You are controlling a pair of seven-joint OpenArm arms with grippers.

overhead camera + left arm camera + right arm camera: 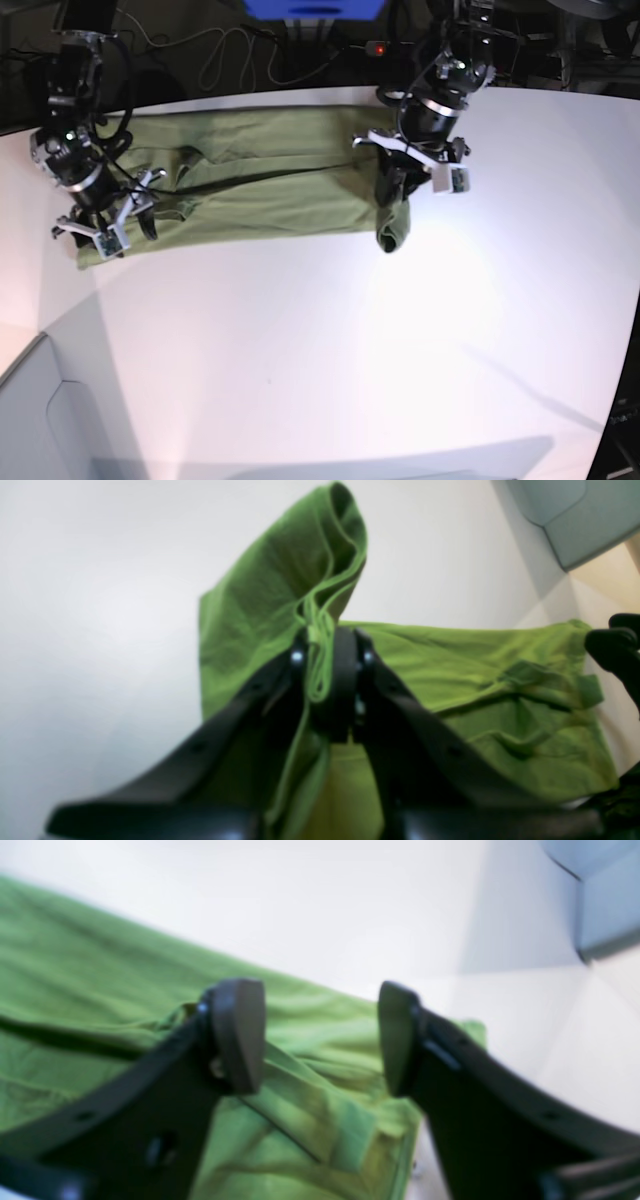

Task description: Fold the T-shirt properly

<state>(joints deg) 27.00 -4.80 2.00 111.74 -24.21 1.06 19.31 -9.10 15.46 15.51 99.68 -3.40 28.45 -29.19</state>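
The olive-green T-shirt lies stretched along the far side of the white table, with creases and a folded-over sleeve at one end. My left gripper is shut on a bunched edge of the T-shirt and holds it lifted, so a flap stands up above the fingers. In the base view this left gripper is at the shirt's right end, where cloth droops below it. My right gripper is open, its fingers apart just above the sleeve end. In the base view the right gripper is at the shirt's left end.
A blue box and cables sit behind the table's far edge. A grey panel borders the table's near left corner, and the same grey shape shows in the wrist views. The table is bare white in front of the shirt.
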